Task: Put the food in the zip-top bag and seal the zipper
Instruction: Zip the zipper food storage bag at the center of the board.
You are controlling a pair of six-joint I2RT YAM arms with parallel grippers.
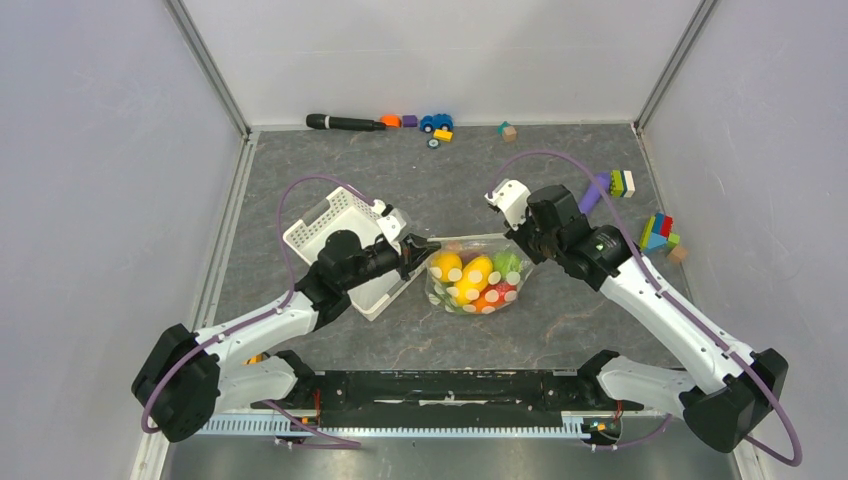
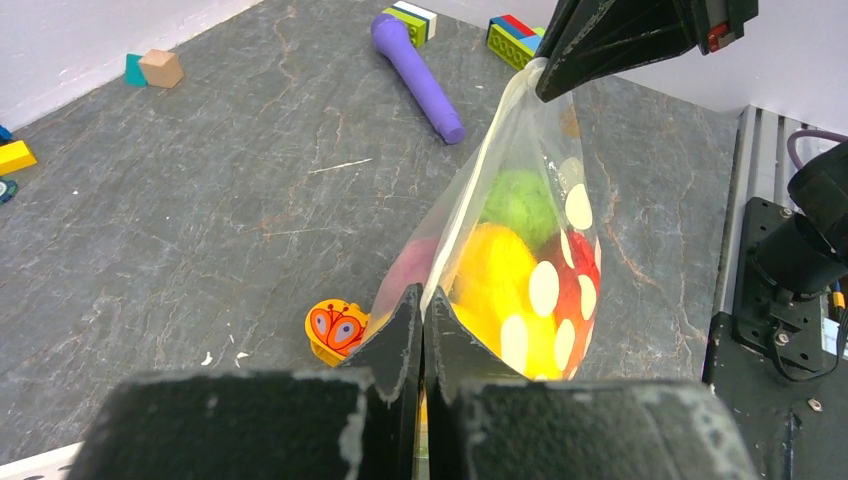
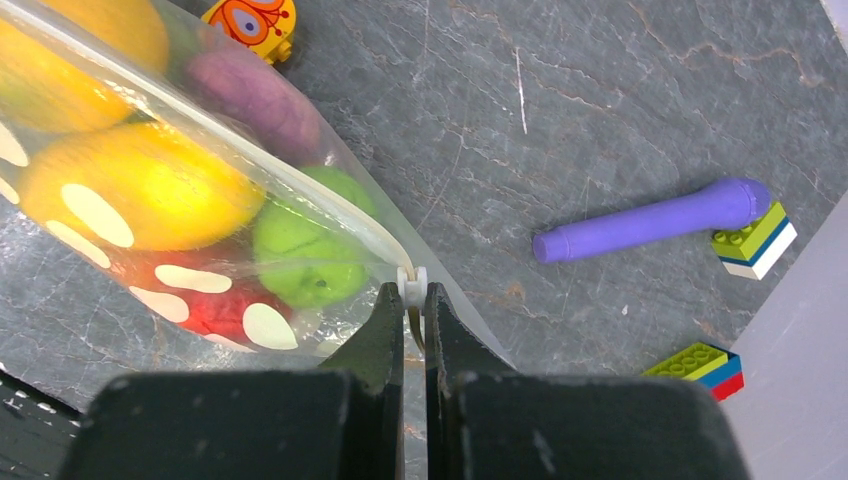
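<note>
Food [image 1: 478,272] shows only in part through the dotted zip-top bag [image 1: 470,246] near the centre of the table [image 1: 560,320]: yellow, green, red and purple pieces, their kinds blurred by white dots and folds. Whether the zipper [image 3: 300,195] is pressed shut along its length cannot be told. Left gripper [image 2: 422,305], jaws together, pinches the bag's edge at 10 o'clock in the top view. The right gripper [image 3: 414,300], jaws likewise together, clamps the zipper at its white end tab at 2 o'clock, and the top edge is stretched between the two. Both wrist views cut their own fingers off at the lower frame. A butterfly-printed yellow toy [image 2: 335,328] lies just beside the bag, outside it. White basket [image 1: 335,225], partly covered by the left arm, stands close by at 9 o'clock. Grey tabletop runs from the bag toward the arm bases at 6 o'clock. Purple toy microphone and coloured blocks [image 1: 657,232] lie at 2 and 3 o'clock, well apart from the bag.
</note>
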